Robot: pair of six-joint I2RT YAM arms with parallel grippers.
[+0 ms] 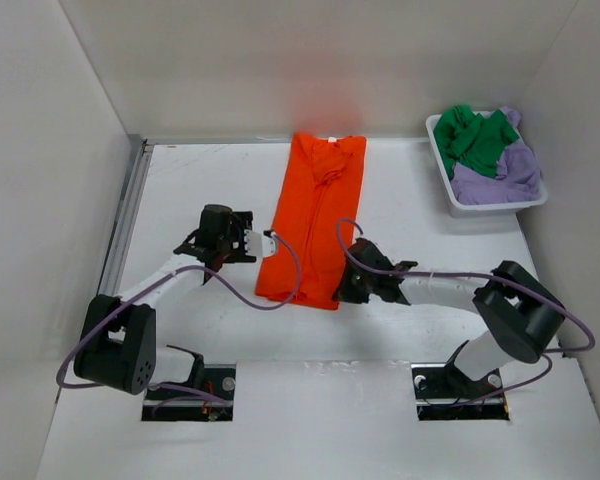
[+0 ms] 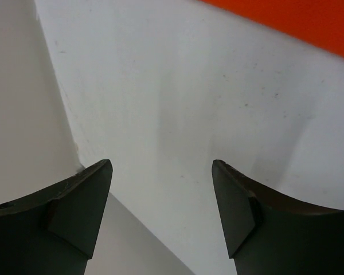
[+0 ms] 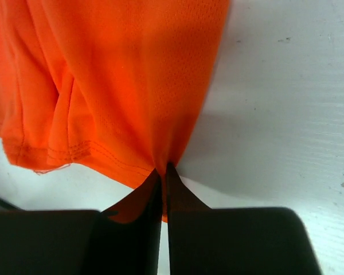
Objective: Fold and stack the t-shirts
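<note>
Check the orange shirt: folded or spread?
Partly folded: the orange shirt lies as a narrow lengthwise strip, no sleeves sticking out, layers overlapping at the hem.

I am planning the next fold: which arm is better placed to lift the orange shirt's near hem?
Right: the right gripper grips the hem of the orange shirt; the left gripper is open over bare table.

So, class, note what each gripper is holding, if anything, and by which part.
The right gripper is shut on the orange t-shirt, pinching its near hem at the corner on that arm's side. The left gripper is open and holds nothing.
</note>
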